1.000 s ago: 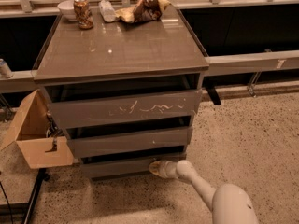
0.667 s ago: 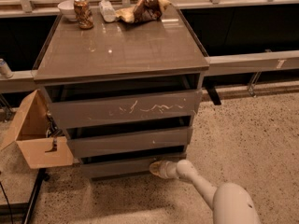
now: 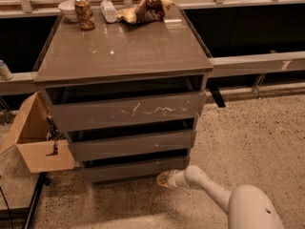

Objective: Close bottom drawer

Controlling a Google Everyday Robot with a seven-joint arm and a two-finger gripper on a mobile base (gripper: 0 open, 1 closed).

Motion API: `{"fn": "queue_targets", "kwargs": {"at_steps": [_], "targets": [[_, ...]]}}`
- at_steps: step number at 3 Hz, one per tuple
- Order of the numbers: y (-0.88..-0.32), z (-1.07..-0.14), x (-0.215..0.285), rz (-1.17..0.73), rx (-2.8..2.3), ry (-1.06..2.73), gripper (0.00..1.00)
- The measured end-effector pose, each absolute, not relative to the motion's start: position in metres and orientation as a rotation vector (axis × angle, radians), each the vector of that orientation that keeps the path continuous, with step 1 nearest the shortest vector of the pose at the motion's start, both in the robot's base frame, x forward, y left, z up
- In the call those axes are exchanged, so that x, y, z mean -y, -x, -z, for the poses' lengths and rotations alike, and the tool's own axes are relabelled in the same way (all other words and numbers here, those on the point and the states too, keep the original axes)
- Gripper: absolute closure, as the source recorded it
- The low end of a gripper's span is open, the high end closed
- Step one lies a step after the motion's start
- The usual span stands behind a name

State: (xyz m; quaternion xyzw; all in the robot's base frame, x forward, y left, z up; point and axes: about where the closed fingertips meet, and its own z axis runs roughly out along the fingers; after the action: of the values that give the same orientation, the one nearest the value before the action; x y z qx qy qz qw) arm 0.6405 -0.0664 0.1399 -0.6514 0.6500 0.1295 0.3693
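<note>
The bottom drawer is the slim grey-brown front at the foot of the cabinet, sitting roughly in line with the two fronts above it. My gripper is at floor level, its tip just clear of the lower right part of that drawer front. The white arm runs back from it to the lower right. Above the bottom drawer is the middle front, and above that the taller front with white scratch marks.
On the cabinet top stand a can, a white bowl, a bottle and a crumpled bag. An open cardboard box sits at the left. Speckled floor extends right. A low rail runs behind.
</note>
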Motion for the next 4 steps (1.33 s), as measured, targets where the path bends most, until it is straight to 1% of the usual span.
{"fn": "queue_targets", "kwargs": {"at_steps": [1,2,3,4], "targets": [[-0.6065,-0.1431,0.0664,-0.42,-1.708,1.706,1.0],[-0.5982,-0.1425,0.0619,-0.444,-1.712,1.713,0.83],[-0.5982,-0.1424,0.0619,-0.444,-1.712,1.713,0.54],[-0.5981,-0.1424,0.0619,-0.444,-1.712,1.713,0.29]]}}
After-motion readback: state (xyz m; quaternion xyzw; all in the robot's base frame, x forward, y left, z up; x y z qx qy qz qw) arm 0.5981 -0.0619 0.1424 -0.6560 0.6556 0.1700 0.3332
